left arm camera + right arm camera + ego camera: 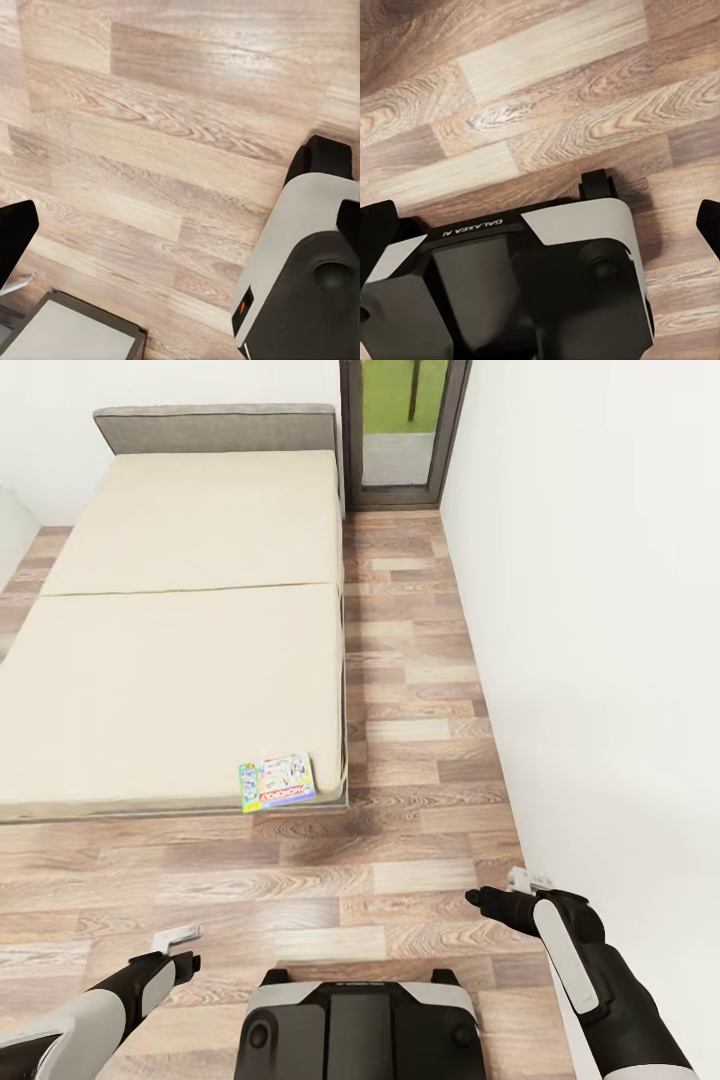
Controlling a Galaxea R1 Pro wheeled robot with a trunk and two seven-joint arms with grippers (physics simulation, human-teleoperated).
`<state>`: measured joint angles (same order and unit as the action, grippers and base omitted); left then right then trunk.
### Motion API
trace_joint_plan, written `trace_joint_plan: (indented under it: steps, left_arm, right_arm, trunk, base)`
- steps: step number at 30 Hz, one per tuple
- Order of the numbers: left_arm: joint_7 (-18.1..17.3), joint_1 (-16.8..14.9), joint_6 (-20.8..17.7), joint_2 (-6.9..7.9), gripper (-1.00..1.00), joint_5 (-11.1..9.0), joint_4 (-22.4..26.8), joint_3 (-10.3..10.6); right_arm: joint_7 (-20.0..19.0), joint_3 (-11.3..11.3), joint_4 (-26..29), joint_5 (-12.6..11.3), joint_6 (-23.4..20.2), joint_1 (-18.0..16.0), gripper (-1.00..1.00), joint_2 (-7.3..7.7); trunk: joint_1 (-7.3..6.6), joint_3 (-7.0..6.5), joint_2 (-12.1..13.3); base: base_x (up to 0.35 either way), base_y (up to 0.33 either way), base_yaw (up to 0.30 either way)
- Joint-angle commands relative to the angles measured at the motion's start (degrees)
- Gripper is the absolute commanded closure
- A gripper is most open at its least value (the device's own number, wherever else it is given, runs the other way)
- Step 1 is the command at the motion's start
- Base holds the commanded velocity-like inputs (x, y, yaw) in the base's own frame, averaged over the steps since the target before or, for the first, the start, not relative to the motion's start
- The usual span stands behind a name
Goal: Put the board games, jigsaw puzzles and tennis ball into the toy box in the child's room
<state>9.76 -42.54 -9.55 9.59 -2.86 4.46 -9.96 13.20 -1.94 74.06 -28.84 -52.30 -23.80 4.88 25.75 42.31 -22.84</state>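
One board game (pixel 277 782) lies on the bed (pixel 170 660) (both claws open, empty).

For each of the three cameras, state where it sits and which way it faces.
Head view: from the robot's head, looking forward and down at the bed with one board game near its foot corner; left gripper, right gripper and the base show.
Left wrist view: on the left arm, facing down at the wood floor; the base's pale shell shows.
Right wrist view: on the right arm, facing down at floor and base top.
Shared: both wrist views see floor and base.
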Motion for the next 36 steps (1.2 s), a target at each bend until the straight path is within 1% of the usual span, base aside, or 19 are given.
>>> trace_joint_plan:
  steps: [1, 15, 24, 36]
  left_arm:
    - [0.1, 0.0, -0.3, -0.01, -1.0, -0.3, 0.1, -0.1]
    - [0.2, 0.0, -0.2, -0.41, -1.0, -0.3, 0.1, -0.1]
    - [0.2, 0.1, 0.1, -0.72, -1.0, -0.4, 0.0, 0.9]
    - [0.2, 0.1, 0.9, -0.74, -1.0, -0.4, 0.0, 1.2]
  right_arm:
    - [0.5, 0.0, 0.0, -0.6, -0.2, 0.0, -1.0, -0.01]
    - [0.5, 0.0, -0.1, -0.6, -0.2, 0.0, -1.0, -0.1]
    - [0.5, 0.0, -0.2, -0.6, -0.2, 0.0, -1.0, -0.32]
    - [0.5, 0.0, -0.5, -0.6, -0.1, 0.0, -1.0, -0.2]
  trunk:
    - [0.03, -0.04, -0.1]
    - [0.03, -1.36, -0.1]
    - [0.03, -2.22, -0.1]
    - [0.03, -3.35, -0.1]
  base:
    - [0.0, 0.0, 0.0]
    - [0.0, 0.0, 0.0]
    - [0.0, 0.0, 0.0]
    - [0.0, 0.0, 0.0]
